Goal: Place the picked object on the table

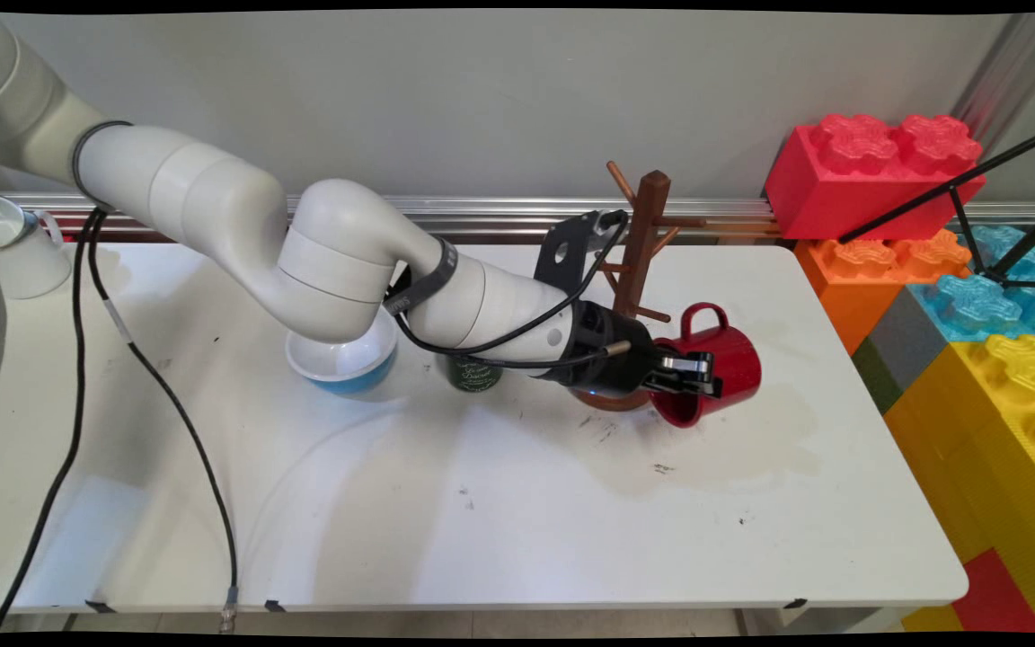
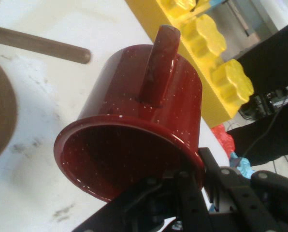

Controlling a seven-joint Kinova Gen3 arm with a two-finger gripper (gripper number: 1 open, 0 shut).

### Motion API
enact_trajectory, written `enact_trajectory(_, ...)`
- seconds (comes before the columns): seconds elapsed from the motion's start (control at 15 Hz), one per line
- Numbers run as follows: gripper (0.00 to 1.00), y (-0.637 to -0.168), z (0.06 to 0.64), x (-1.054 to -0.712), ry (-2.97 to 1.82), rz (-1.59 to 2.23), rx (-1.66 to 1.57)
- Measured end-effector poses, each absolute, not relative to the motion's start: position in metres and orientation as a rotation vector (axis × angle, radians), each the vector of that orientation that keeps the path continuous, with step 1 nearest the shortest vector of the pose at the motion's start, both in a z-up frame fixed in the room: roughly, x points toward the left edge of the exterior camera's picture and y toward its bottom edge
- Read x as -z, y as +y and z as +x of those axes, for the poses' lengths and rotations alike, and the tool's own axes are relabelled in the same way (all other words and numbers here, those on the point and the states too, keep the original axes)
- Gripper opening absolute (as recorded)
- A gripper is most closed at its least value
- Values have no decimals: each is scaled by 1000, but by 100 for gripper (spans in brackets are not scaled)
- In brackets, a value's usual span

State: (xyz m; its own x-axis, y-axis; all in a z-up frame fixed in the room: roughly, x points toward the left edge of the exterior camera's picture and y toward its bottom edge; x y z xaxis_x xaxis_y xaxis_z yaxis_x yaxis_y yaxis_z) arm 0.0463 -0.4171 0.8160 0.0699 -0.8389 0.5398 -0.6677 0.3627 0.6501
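Observation:
A red speckled enamel mug hangs tipped on its side just above the white table, mouth toward the arm, handle up. My black gripper is shut on the mug's rim, one finger inside the cup and one outside. In the hand view the mug fills the middle, its handle pointing up, and the fingers clamp the rim at the lower right. The wooden mug tree stands just behind, its round base beside the mug.
A dark green jar and a white and blue bowl sit under the arm's forearm. A white pitcher stands at the far left. Big toy bricks, red, orange, blue and yellow, are stacked off the right edge.

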Motion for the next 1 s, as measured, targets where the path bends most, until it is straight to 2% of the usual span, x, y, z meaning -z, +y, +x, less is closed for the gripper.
enact_trajectory(0.47,0,-405,48,-834,-1713,1355,244)
enact_trajectory(0.73,0,-395,46,-856,-1753,1345,295)
enact_trajectory(1.0,0,-394,63,-867,-1863,1417,127)
